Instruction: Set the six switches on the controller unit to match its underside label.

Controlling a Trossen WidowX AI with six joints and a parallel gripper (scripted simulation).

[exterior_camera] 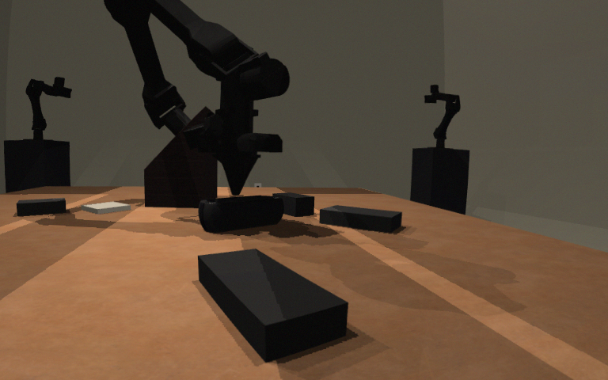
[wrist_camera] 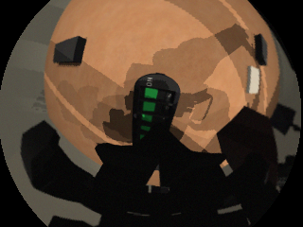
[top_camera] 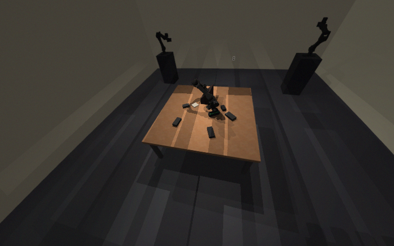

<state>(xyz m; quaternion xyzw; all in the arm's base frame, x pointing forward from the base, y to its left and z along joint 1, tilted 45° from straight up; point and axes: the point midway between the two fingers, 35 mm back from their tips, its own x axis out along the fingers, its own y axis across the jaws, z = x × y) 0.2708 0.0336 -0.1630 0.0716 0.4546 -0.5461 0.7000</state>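
Pointing straight down, the matte black claw, pinched shut on nothing, meets the rounded dark grey controller unit at centre frame. A boxy black module lies well apart below, on the streaked orange-brown tabletop.

Matt wood-toned bench; smooth, faintly glossy dark block.
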